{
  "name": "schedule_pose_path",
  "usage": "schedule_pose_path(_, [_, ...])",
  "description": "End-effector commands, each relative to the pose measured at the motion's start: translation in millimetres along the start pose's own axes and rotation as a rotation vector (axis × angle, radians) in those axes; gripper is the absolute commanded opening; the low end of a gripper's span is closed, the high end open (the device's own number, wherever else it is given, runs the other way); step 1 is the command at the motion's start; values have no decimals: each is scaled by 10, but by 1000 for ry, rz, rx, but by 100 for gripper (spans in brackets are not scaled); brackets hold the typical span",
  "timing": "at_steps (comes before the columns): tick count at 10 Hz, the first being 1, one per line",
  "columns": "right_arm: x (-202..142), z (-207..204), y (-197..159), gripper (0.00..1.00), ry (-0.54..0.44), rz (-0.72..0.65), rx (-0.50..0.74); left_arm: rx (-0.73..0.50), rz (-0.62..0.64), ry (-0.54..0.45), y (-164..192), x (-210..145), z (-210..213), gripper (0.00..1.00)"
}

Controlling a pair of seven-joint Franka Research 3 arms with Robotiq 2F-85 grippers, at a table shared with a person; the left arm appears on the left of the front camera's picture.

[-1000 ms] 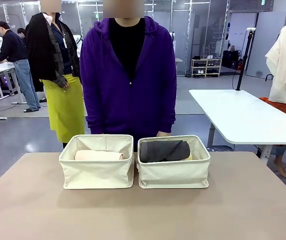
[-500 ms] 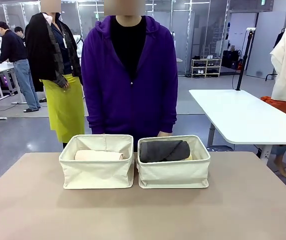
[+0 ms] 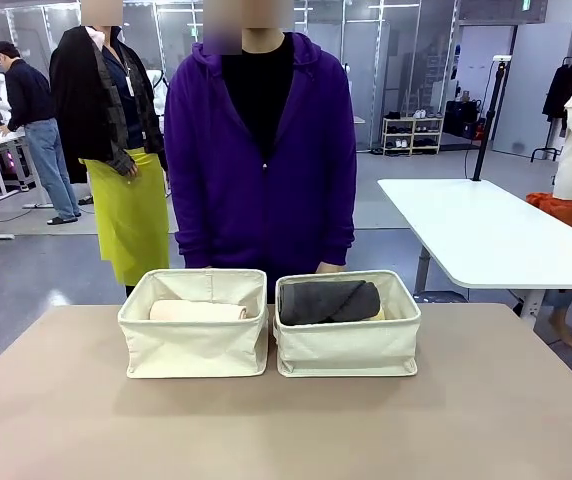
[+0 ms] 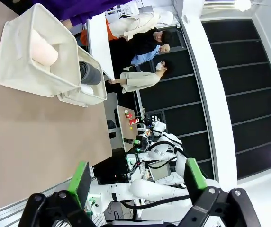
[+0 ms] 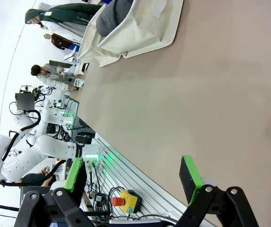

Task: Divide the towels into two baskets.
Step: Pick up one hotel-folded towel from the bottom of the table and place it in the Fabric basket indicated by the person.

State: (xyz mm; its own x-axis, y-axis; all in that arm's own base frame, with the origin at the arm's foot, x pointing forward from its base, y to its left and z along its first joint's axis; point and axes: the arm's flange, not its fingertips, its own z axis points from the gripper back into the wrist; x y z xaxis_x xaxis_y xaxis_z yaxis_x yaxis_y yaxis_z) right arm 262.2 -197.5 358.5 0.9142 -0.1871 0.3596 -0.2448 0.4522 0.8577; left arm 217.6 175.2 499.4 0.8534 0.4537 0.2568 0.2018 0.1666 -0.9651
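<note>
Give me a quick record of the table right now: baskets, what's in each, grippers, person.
left basket: holds pink towel
right basket: holds grey towel, something pale under it
baskets: side by side, nearly touching
left gripper: open, empty, off the baskets
right gripper: open, empty, above bare table
person: standing behind the baskets

— What's sitting on that worktop [image 3: 286, 430]?

— Just two cream canvas baskets, side by side near the far edge, in front of the person in purple. The left basket [image 3: 194, 342] and the right basket [image 3: 347, 344] stand just beside each other, sides almost touching, both upright.

— And the surface itself?

— Plain beige-brown, matte. The near half is bare, with a soft shadow under each basket's front wall.
</note>
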Motion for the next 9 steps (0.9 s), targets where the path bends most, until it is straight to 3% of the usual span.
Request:
schedule_pose_path(1, [-9, -3, 56, 100, -9, -9, 7, -26, -23, -1, -26, 24, 18, 100])
schedule_pose_path(9, [-9, -3, 56, 100, -9, -9, 7, -26, -23, -1, -26, 24, 18, 100])
